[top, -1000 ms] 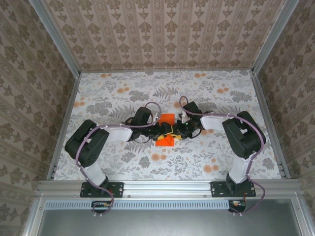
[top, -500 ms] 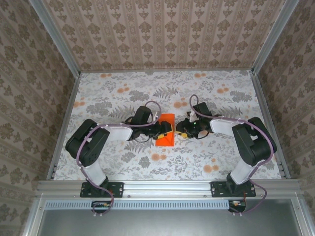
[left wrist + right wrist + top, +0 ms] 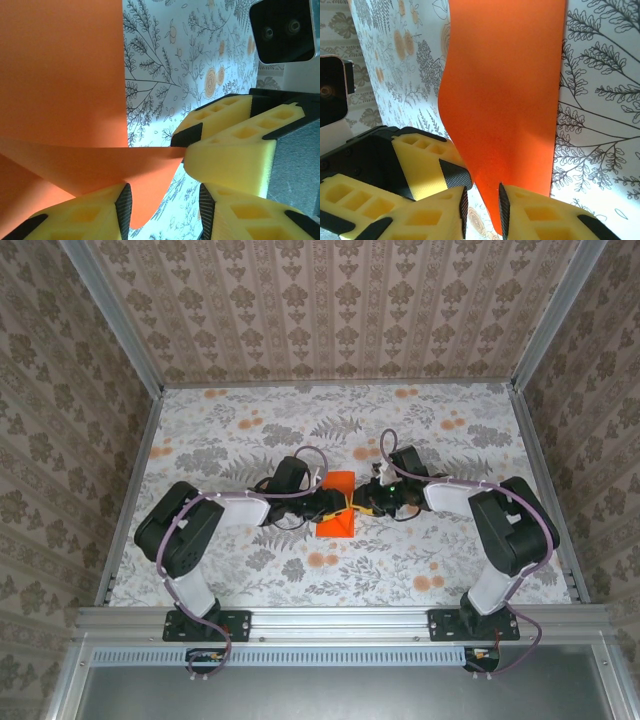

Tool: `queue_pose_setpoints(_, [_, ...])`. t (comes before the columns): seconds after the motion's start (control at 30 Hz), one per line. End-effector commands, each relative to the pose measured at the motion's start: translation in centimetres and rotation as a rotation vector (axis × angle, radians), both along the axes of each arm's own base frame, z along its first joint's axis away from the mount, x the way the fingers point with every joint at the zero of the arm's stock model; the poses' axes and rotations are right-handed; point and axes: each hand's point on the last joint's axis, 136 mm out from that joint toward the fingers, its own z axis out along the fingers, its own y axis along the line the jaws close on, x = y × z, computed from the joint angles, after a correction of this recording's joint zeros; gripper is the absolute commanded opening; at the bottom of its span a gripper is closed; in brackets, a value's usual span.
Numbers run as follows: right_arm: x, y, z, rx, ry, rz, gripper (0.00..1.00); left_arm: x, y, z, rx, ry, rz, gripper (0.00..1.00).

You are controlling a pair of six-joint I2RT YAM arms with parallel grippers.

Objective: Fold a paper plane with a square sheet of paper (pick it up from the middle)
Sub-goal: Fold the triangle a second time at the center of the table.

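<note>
Two grippers met mid-table over the sheet point(image 3: 336, 516). Top view showed it pointing toward the near edge, long axis near-to-far. The wrist views added the jaws: left gripper point(image 3: 162, 200) part open around a raised fold, right gripper point(image 3: 481, 206) closing around the sheet's raised right edge.

Black pincer point(image 3: 352, 506), yellow honeycomb pads point(image 3: 235, 150)

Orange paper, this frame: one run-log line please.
stage: mid-fold | orange paper: partly folded, on the floral table | left gripper: jaws around a raised edge | right gripper: jaws narrow around an edge
</note>
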Motion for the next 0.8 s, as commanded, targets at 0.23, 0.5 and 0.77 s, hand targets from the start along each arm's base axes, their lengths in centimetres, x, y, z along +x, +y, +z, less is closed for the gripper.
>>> queue_pose_setpoints(0.23, [0.6, 0.7, 0.0, -0.019, -0.057, 0.076, 0.11, 0.4, 0.0, 0.0, 0.002, 0.006, 0.009, 0.41])
queue_pose_setpoints(0.5, [1.1, 0.3, -0.4, -0.114, -0.194, 0.207, 0.03, 0.5, 0.7, 1.4, 0.018, -0.027, -0.001, 0.38])
queue_pose_setpoints(0.77, [1.3, 0.2, -0.4, -0.165, -0.241, 0.306, 0.02, 1.2, 1.3, 1.2, 0.096, -0.063, 0.003, 0.32])
